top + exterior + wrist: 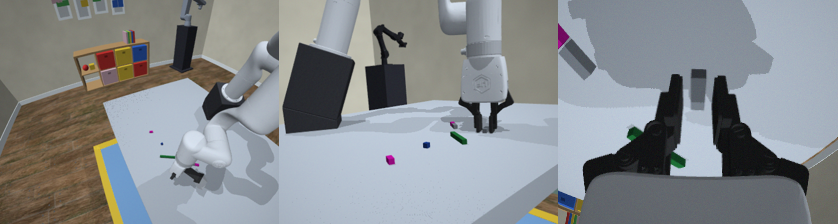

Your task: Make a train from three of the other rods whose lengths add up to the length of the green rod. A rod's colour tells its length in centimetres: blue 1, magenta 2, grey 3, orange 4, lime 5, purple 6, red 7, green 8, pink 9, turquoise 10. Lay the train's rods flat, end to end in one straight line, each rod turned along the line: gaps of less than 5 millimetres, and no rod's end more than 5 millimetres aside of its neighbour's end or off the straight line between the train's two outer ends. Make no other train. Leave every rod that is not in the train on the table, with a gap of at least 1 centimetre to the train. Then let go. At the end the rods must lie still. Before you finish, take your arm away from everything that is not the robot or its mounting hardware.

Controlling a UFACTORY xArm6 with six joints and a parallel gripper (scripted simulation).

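My gripper (485, 126) (698, 90) is partly open, pointing down at the table. A grey rod (484, 130) (698, 92) lies flat between its fingers, lengthwise along them, with a gap on each side. A second grey rod (455, 126) (577, 59) lies end to end with a magenta rod (197, 165) (450, 123) (561, 36), with no clear gap. The green rod (167, 157) (458, 138) (634, 133) lies apart from them; a finger covers its middle in the wrist view. In the top view the arm hides both grey rods.
A blue rod (162, 143) (426, 145) and another magenta rod (151, 132) (390, 159) lie separately on the table (135, 115) (365, 189), beyond the green rod from the gripper. The arm's black base (213, 100) (316, 89) stands on the table.
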